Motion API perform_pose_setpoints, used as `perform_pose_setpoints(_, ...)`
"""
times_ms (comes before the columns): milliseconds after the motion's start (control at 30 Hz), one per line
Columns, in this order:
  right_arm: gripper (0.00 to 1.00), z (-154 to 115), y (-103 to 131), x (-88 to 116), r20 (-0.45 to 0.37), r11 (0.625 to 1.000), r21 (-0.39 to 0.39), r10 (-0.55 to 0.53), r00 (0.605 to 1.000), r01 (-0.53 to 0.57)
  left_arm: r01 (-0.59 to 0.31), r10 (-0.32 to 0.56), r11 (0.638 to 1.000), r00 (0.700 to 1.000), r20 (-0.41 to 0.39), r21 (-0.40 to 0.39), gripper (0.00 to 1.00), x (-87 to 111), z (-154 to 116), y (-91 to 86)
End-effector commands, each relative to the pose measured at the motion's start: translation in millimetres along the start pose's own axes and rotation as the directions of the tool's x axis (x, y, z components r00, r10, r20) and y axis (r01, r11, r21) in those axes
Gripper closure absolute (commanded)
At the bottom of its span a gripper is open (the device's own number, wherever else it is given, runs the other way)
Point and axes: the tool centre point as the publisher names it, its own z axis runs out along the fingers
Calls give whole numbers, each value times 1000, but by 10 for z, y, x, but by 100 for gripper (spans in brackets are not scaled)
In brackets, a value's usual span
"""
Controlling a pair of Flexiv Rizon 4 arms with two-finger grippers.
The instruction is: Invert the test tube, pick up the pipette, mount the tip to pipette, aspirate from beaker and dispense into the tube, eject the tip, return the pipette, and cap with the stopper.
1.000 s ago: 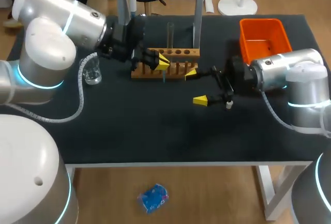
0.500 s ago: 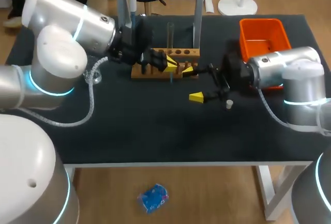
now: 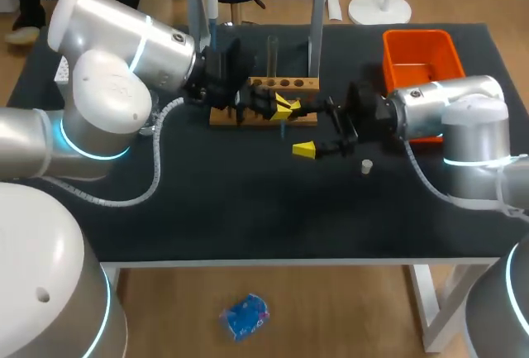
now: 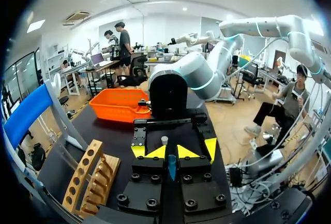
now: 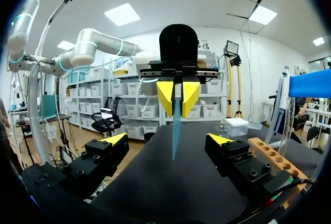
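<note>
Both arms have closed in over the black desk (image 3: 248, 209). The slender, blue-tinted, pointed tube (image 5: 176, 131) hangs tip-down, clamped in the left gripper (image 5: 178, 95) just before the wooden rack (image 3: 289, 85), and the right gripper (image 3: 300, 130) faces it with fingers spread wide. A misjudged handover could knock the tube loose.

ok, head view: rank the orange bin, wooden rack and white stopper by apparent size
1. orange bin: largest, even partly covered.
2. wooden rack: wider but shallower, also partly covered.
3. white stopper: by far the smallest.
</note>
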Motion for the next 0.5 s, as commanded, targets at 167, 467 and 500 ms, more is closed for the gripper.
perform_pose_setpoints(167,0,90,4,-24,-1,1000,-11,2,1000,-2,1,-1,1000,1000,-16,-8,100,-28,78,6)
perform_pose_setpoints(467,49,120,-3,-48,-10,1000,0,13,1000,-13,6,-7,1000,999,-35,-24,100,-29,112,16)
perform_pose_setpoints(500,51,124,-5,-48,-11,1000,1,14,1000,-14,6,-6,1000,999,-36,-25,100,-31,117,19)
